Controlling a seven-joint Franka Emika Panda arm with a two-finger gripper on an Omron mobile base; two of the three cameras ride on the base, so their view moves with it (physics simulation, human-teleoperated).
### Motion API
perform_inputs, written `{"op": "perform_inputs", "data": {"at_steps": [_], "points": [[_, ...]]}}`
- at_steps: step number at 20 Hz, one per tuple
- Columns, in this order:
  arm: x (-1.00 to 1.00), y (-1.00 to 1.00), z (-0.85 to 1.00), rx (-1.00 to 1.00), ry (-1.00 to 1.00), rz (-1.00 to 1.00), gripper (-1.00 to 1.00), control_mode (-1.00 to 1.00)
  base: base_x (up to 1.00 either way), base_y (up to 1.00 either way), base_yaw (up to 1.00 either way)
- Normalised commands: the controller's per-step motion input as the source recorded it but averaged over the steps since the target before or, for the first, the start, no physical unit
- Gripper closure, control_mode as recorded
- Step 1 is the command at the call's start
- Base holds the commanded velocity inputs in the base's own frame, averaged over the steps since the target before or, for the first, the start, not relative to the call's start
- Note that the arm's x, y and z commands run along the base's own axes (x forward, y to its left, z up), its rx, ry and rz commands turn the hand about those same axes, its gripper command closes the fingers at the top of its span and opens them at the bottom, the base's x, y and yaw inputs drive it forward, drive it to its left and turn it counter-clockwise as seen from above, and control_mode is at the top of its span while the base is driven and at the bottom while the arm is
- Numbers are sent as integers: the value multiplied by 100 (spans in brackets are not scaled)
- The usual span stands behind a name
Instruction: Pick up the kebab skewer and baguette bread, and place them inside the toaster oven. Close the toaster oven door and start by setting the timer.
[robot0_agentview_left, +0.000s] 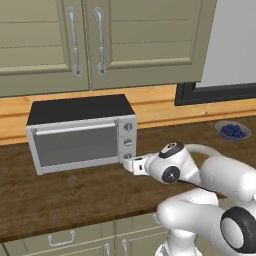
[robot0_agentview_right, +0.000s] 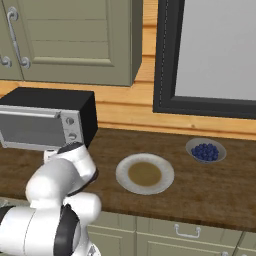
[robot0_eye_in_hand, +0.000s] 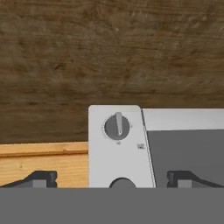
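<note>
The toaster oven (robot0_agentview_left: 80, 132) stands on the counter with its door (robot0_agentview_left: 75, 143) shut. My gripper (robot0_agentview_left: 126, 163) is right in front of the lowest of its three knobs, fingers spread open and holding nothing. The hand view is rolled upside down. There, a round knob (robot0_eye_in_hand: 117, 127) sits on the silver control panel between my open fingertips (robot0_eye_in_hand: 43, 178), with a second knob's edge (robot0_eye_in_hand: 122, 183) below it and the door's grey glass (robot0_eye_in_hand: 188, 151) to the right. The toaster oven (robot0_agentview_right: 47, 120) also stands at the left of the right base view. The kebab skewer and baguette bread are out of view.
A round cream plate with a brown centre (robot0_agentview_right: 145, 174) lies on the wooden counter right of the oven. A small bowl of dark blue berries (robot0_agentview_right: 205, 150) (robot0_agentview_left: 233, 131) sits farther right. Cabinets with bar handles (robot0_agentview_left: 75, 42) hang above, and a dark-framed window (robot0_agentview_right: 215, 55) fills the back right.
</note>
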Motion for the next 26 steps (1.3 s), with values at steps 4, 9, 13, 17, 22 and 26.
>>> {"op": "perform_inputs", "data": {"at_steps": [4,9,13,17,22,26], "points": [[-33,2,-14,11,0,0,-100,-100,0,0,0],[-41,14,-22,4,0,-3,-100,-100,0,0,0],[-52,34,-21,0,0,-12,-100,-100,0,0,0],[-61,33,-18,-1,-1,-23,-100,-100,0,0,0],[-80,38,-40,-2,-1,-30,-100,-100,0,0,0],[-58,52,-28,-1,-3,-34,-100,-100,0,0,0]]}}
